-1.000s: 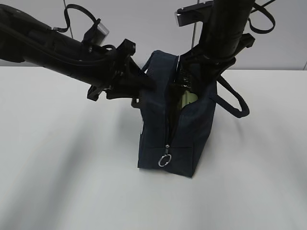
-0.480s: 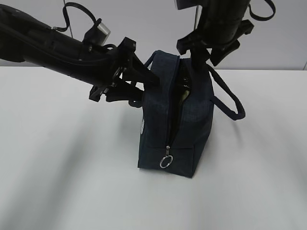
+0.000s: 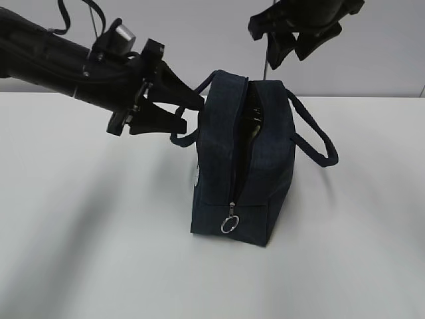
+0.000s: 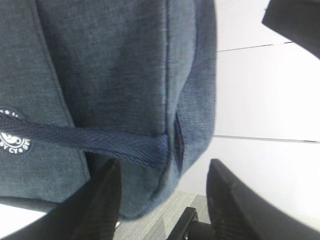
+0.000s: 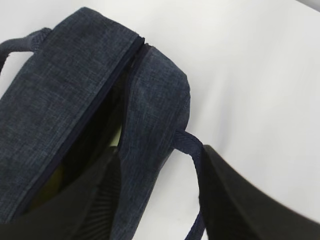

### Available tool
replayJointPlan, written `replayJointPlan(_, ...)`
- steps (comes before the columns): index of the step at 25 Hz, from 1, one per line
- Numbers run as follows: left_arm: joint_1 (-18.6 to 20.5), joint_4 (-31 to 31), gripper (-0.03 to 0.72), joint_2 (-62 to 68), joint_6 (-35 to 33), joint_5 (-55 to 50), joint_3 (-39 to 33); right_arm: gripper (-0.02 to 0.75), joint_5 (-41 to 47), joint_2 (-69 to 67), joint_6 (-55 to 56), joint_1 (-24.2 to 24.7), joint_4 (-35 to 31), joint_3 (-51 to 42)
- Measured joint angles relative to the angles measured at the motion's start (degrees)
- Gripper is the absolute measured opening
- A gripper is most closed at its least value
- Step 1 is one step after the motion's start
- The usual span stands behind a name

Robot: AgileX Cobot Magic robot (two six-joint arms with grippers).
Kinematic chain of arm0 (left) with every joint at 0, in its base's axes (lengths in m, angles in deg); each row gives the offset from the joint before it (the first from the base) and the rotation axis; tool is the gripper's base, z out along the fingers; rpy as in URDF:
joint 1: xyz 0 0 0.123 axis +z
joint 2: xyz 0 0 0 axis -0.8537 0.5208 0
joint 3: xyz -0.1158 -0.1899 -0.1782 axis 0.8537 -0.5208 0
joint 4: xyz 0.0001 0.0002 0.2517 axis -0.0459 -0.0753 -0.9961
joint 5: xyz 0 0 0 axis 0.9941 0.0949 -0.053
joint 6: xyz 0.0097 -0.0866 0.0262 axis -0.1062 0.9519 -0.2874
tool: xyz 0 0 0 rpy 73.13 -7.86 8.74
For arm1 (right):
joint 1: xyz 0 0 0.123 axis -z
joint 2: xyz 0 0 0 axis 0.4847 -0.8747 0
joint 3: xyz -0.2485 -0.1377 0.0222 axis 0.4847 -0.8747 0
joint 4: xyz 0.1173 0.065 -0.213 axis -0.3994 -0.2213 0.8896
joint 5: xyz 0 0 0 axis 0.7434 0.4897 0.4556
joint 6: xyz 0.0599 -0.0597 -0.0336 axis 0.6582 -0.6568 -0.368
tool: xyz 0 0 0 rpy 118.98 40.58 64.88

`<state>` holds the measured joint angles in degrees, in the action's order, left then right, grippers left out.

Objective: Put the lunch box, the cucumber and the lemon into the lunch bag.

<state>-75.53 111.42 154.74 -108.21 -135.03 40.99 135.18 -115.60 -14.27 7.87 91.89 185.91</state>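
Navy woven fabric forms the lunch bag point(image 3: 242, 159), a boxy shape standing upright on the white table point(image 3: 80, 252). Its zipper runs over the top and down the near end, with a metal ring pull point(image 3: 230, 224) hanging low on that end. The zipper is undone along the top, leaving a dark slit; in the right wrist view a pale yellow-green patch shows inside the slit point(image 5: 55, 177), but which item it is cannot be determined. A flat webbing loop handle point(image 3: 315, 136) droops off the bag's right side; the other handle point(image 4: 95, 145) lies across the left panel next to a round white logo point(image 4: 14, 140).

The left gripper point(image 3: 189, 109) sits just beside the upper left side of the bag. Its two black fingers point(image 4: 102, 200) are spread apart with nothing between them, the bag's corner and handle lying in front of the gap.

The right gripper point(image 3: 287, 48) hangs above the bag, apart from it. Its matte, ribbed fingers point(image 5: 95, 200) stand apart and hold nothing.
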Motion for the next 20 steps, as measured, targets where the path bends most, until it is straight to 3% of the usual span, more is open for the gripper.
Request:
replayJointPlan(10, 5.0, -2.3, 0.340, -3.5, 0.0, -9.5, 1.6, 0.382, 0.2, 7.3, 0.1, 0.0, -0.4, 0.2)
replayJointPlan(14, 5.1, -9.5, 0.337, -5.4, 2.1, -10.1, 5.0, 0.382, 0.3, 10.4, 0.2, 0.0, -2.0, 0.2)
replayJointPlan(20, 5.1, -26.9, 0.337, -11.3, 8.5, -11.1, 8.4, 0.382, 0.5, 14.7, 0.2, 0.0, -5.8, 0.2)
